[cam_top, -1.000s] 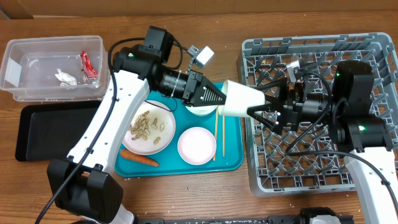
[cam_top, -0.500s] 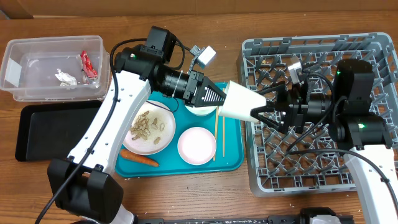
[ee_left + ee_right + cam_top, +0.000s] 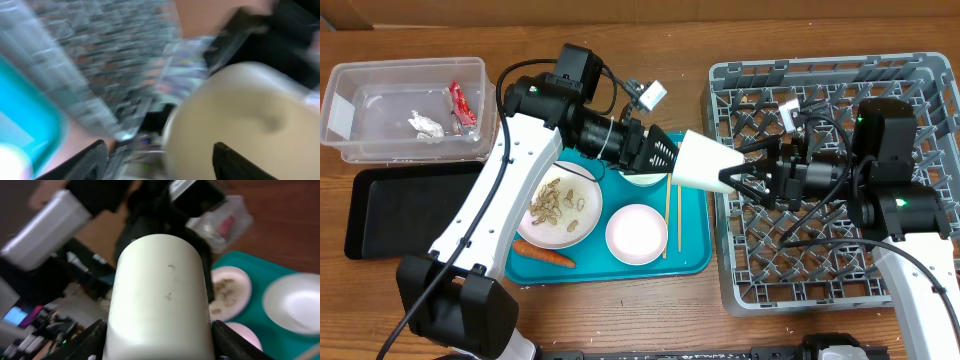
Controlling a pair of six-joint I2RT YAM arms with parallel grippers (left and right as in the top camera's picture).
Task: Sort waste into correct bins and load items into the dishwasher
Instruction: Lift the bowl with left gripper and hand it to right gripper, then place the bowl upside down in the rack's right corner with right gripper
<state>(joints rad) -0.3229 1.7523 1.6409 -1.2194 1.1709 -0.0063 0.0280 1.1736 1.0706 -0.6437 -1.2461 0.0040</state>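
Wood tabletop [image 3: 620, 310], tray [image 3: 692, 255] centre, rack [image 3: 820, 68] toward the right edge. Cup [image 3: 705, 162] is in the air on its side, over the gap between the tray's right edge and the rack's left wall. Right gripper [image 3: 733, 171] clamps its narrower end, a finger on either side in the right wrist view. Left gripper [image 3: 671, 160] sits at the wide end, jaws spread, not clamping. Step looks like a handover, then racking. Done well, the left arm backs straight out along the cup's axis so no finger catches the rim. The right squeezes firmly, swings over the rack, tips the mouth down between free pegs and lowers slowly. Likely risk: the smooth cup twisting or slipping in the grip.
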